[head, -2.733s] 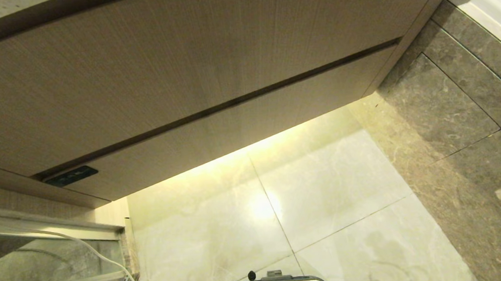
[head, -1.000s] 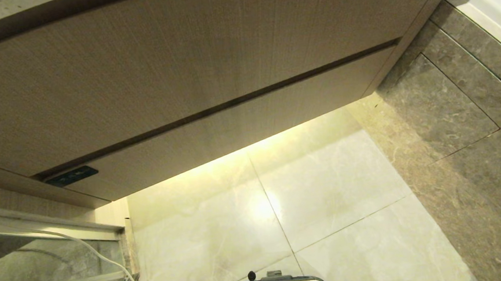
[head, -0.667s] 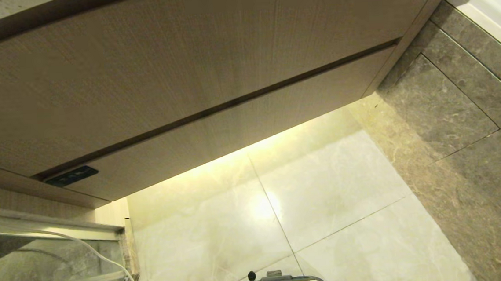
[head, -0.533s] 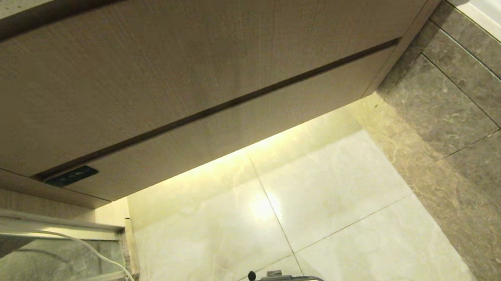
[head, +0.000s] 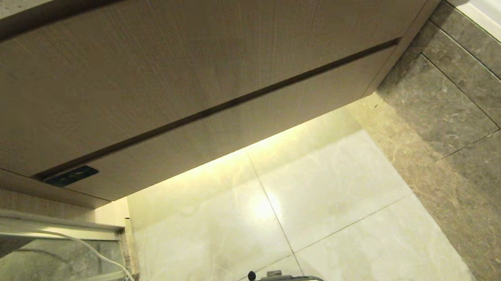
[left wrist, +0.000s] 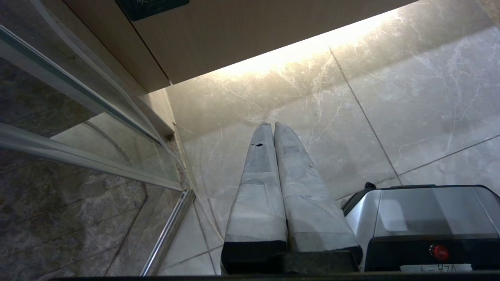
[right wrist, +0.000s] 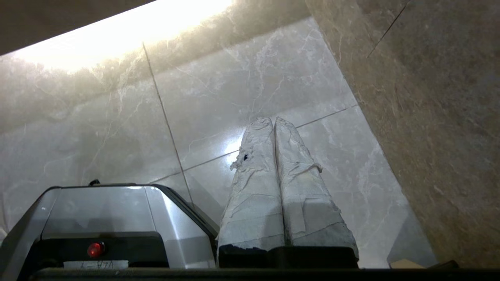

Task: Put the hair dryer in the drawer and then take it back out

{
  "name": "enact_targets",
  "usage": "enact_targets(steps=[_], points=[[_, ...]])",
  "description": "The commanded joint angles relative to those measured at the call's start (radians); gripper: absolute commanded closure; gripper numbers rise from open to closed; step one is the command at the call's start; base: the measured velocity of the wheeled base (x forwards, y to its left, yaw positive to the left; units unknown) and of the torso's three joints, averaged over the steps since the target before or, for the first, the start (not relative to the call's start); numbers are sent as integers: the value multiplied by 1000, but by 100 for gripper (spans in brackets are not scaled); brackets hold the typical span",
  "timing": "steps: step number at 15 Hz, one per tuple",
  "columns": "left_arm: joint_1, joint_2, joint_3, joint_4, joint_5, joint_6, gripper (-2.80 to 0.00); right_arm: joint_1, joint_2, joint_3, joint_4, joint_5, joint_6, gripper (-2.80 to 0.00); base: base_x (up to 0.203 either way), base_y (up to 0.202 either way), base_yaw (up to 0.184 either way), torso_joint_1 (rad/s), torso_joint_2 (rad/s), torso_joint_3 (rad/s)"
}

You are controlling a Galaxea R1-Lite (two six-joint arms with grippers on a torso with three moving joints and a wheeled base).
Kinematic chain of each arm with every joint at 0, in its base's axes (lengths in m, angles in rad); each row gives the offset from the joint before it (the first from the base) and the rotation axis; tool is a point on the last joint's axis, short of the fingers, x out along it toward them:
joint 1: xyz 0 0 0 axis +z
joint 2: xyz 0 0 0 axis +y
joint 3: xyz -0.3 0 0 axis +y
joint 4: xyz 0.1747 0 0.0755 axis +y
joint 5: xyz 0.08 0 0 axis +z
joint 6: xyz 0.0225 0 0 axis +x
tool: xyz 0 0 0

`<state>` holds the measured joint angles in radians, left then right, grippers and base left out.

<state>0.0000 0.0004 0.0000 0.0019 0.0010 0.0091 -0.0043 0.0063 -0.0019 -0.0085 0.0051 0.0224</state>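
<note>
Pale marble floor tiles [head: 325, 205] lie under both pincers. The left gripper [left wrist: 269, 127] and right gripper [right wrist: 269, 121] hang pressed together, empty. The drawer [head: 241, 134] sits closed ahead and above them; its handleless front risks slipping. No hair dryer shows.

text: none legible | drawer [head: 233, 141] dark label [head: 71, 175]: unreadable | robot base [left wrist: 422, 218] sticker [left wrist: 433, 268]: unreadable

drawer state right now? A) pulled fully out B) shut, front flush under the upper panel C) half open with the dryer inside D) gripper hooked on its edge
B: the drawer front sits closed beneath the taller panel, no interior showing, and no gripper near it.
</note>
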Motion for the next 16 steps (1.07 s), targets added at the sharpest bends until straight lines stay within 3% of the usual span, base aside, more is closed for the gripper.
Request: enact_targets(steps=[1,16], points=[[0,0,0,1,1,0,0,-2,-8,-1,1,-1,4,0,0,0,0,0,0,0],[0,0,0,1,1,0,0,0,-6,-1,-1,1,-4,0,0,0,0,0,0,0]])
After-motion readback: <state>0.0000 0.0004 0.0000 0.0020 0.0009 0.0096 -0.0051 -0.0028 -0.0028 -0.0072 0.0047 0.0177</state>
